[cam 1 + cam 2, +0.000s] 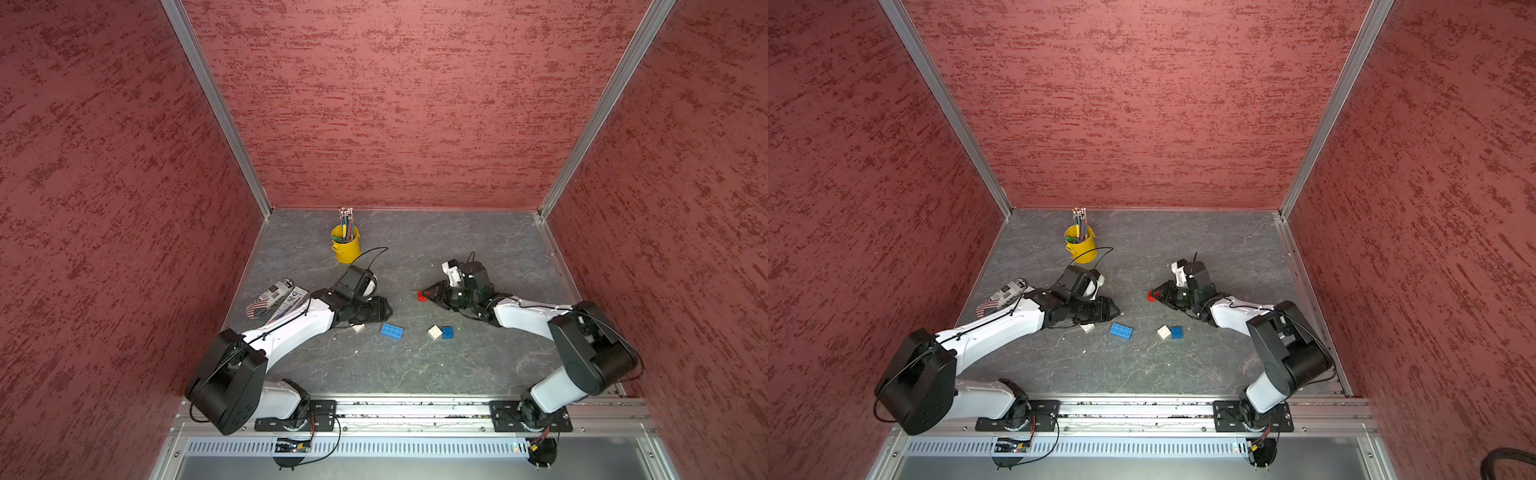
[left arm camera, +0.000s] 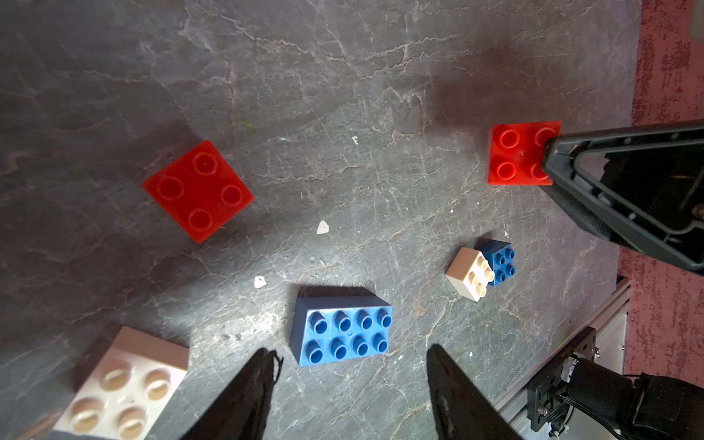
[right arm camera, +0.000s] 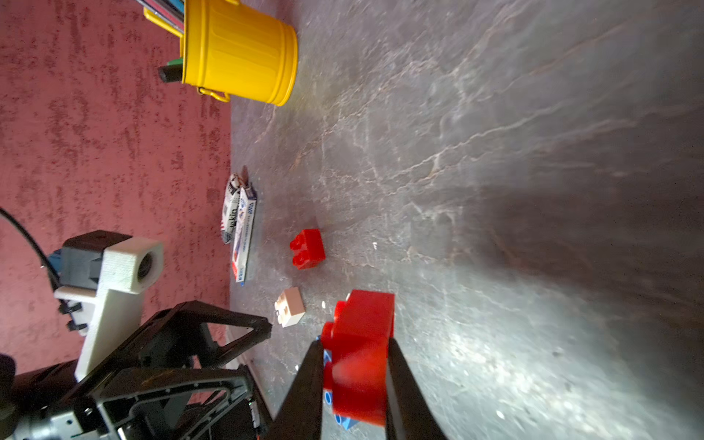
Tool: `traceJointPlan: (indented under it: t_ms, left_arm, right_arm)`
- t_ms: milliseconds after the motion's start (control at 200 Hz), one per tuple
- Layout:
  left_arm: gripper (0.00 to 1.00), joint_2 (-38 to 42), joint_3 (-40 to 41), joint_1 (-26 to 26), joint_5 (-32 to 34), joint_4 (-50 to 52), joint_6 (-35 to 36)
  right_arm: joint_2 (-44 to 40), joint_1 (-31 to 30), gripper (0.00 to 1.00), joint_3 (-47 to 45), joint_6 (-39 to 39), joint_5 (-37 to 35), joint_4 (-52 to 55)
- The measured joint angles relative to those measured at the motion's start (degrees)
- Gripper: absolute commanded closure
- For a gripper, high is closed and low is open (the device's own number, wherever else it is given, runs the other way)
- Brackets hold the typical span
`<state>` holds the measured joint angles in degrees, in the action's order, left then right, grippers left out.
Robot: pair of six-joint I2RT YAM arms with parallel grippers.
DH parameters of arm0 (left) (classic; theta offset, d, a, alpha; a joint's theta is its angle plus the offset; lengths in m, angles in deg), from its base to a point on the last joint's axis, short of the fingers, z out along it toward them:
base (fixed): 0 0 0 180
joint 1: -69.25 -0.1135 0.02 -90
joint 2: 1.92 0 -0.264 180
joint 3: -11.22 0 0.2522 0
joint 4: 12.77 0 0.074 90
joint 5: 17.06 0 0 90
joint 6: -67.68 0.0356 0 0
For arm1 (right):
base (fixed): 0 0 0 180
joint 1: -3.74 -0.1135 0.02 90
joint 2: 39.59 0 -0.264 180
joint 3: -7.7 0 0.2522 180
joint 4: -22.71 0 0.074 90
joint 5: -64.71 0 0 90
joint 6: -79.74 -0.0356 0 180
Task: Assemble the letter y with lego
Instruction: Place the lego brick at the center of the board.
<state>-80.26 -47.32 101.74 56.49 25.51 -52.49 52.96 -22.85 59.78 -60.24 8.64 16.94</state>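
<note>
Because no two bricks are joined yet, the letter y does not exist as a cluster; its parts lie loose on the grey stone-patterned table [image 1: 415,374].

The right gripper [image 3: 354,343] is clamped on one red square studded plastic brick [image 3: 360,324]. The wrist is rolled sideways, so one jaw lies over the studded top and the other under the base. With a jaw beneath it, this brick is judged to be raised off the table. The outer two studs project beyond the jaws, which probably leaves that half free for mating.

The second red square brick [image 2: 198,190] lies flat, studs up, well apart from the held one.

The left gripper [image 1: 385,309] hovers with jaws apart and nothing between them. It is near the long blue rectangular brick [image 2: 343,331] and a white square brick [image 2: 122,384], apparently ready to take either part.

A second white square brick [image 1: 434,332] and the small blue square brick [image 1: 447,332] sit just beside each other, near the right arm.

The yellow metal pencil bucket [image 1: 345,245] stands at the far side, well apart from the bricks.
</note>
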Motion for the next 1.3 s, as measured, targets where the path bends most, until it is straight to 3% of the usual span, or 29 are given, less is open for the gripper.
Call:
traceJointPlan:
  t_ms: [205, 536, 862, 997, 1302]
  left_arm:
    - [0.36, -1.38, -2.25, 0.39, 0.07, 0.85, 0.02]
    - [0.36, -1.38, -3.3, 0.98, 1.03, 1.57, 0.0]
    - [0.37, -1.4, -3.67, 1.38, 2.01, 1.66, 0.0]
    - [0.37, -1.4, -3.67, 1.51, 2.21, 1.66, 0.0]
    - [0.37, -1.4, -3.69, 1.6, 2.62, 1.64, 0.02]
  right_arm:
    - [7.78, 0.63, 0.76, -4.28, -6.25, 6.78, -17.2]
    - [13.84, 3.85, 0.73, -7.06, -9.68, 11.13, -28.72]
    - [14.12, 6.97, 0.6, -7.1, -5.79, 11.21, -24.37]
    - [12.85, 8.68, 0.59, -6.93, -2.73, 10.67, -19.43]
    - [5.9, 8.2, 0.43, -1.62, 8.28, 2.89, -0.04]
